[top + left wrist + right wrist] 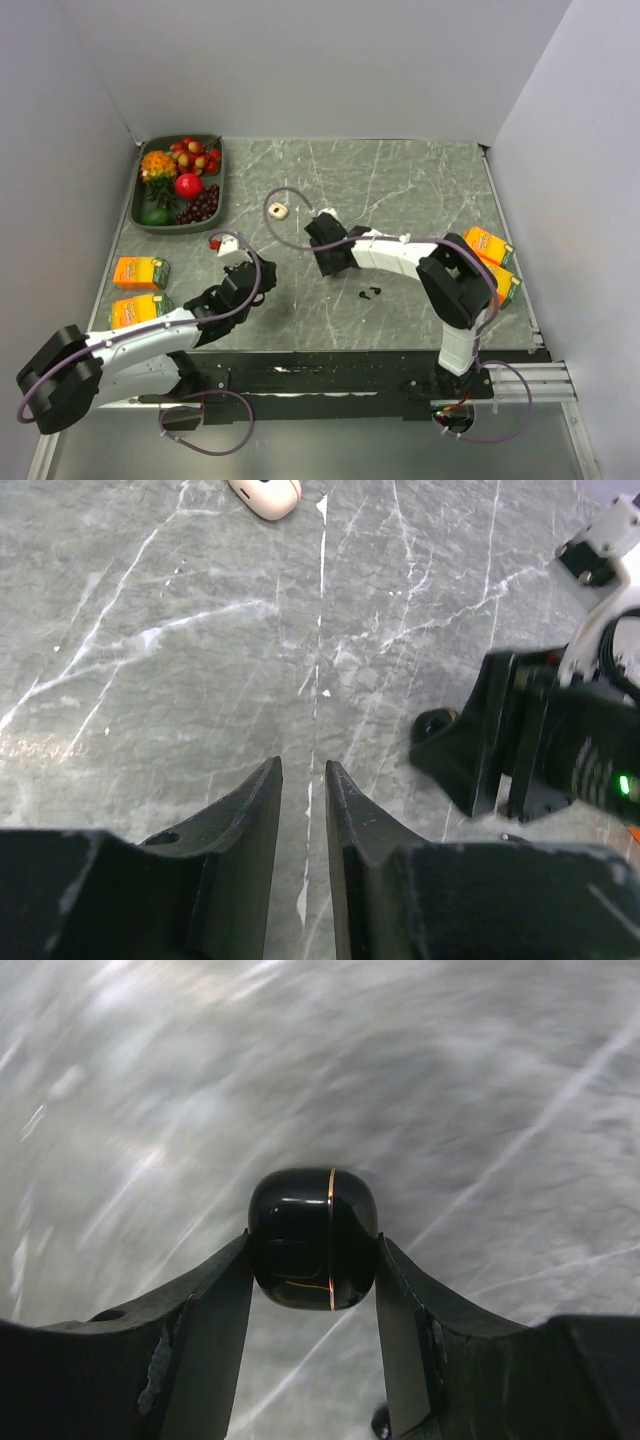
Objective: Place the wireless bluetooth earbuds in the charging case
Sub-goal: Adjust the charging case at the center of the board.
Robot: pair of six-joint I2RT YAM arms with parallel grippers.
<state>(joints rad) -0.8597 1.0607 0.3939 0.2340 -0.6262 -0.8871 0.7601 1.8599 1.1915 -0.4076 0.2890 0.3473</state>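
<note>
The charging case [313, 1230], a glossy black pebble with a thin gold seam, sits closed between the fingertips of my right gripper [313, 1250], which is shut on it just above the marble table. In the top view the right gripper [324, 232] is at mid-table and hides the case. The two earbuds [370, 293] lie as tiny black pieces on the table, nearer to me and to the right of that gripper. My left gripper [252, 272] is left of them, raised over the table; its fingers [262, 810] stand nearly together with nothing between them.
A beige rounded object lies behind the grippers and shows in the left wrist view [265, 492]. A fruit tray [160, 222] stands at the back left. Orange cartons lie left [140, 272] and right [488, 245]. A small red object [214, 243] lies near the left gripper.
</note>
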